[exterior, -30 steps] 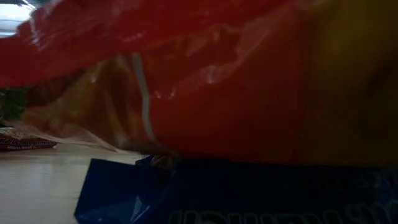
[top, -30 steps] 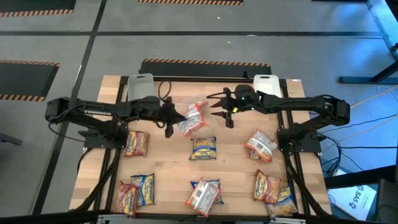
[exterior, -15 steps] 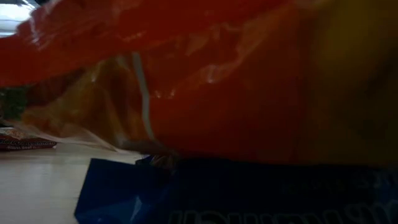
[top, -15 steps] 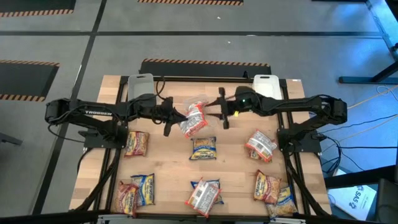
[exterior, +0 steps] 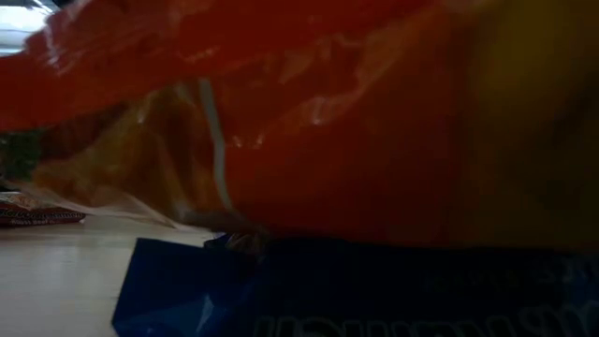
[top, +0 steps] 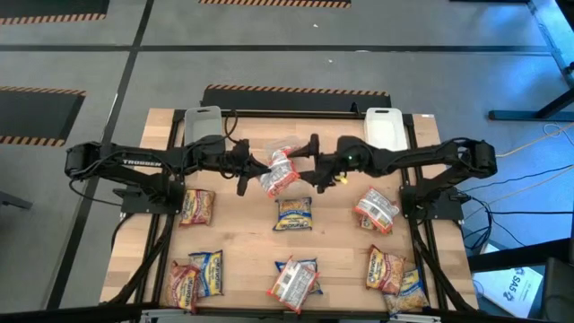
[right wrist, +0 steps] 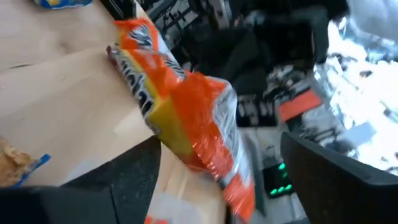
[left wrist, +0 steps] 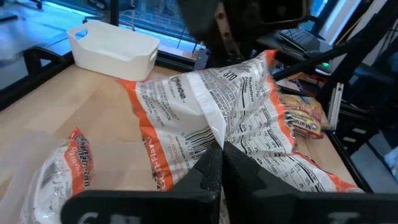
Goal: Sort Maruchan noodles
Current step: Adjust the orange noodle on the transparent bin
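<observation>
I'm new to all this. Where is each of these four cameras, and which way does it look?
High view: overhead, straight down on both arms and the table.
Low view: at tabletop height, blocked by a close red packet; no arm shows.
Left wrist view: on the left arm, past the left tool clamping the orange packet.
Right wrist view: on the right arm, between the open right tool fingers.
Shared: both wrist views see that orange packet.
</observation>
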### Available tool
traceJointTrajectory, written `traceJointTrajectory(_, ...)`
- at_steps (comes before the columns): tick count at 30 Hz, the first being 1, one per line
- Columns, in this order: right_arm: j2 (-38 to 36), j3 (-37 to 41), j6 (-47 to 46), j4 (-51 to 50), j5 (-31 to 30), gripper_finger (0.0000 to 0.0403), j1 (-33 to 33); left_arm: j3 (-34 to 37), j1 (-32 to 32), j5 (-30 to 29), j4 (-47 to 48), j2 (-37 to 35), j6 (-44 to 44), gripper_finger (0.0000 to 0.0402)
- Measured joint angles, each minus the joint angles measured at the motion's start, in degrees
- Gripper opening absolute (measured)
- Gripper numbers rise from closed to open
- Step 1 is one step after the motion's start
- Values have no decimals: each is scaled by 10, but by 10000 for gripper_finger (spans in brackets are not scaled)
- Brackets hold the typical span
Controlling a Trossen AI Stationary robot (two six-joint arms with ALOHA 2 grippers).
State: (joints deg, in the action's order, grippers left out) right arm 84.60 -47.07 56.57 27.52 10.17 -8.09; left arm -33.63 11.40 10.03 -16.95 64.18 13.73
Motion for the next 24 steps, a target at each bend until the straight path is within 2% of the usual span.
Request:
traceJointTrajectory(7,19,-7,105,24,10,321,14,0,0,-3,-10,0,13,0)
traceJointTrajectory(13,70,-41,110,23,23,315,16,0,0,-6,-11,0,28,0)
traceJointTrajectory(17,73,-49,115,26,29,279,23,0,0,-6,-5,0,29,0)
traceJointTrajectory(24,73,-49,143,24,29,194,29,0,0,-13,-4,0,27,0)
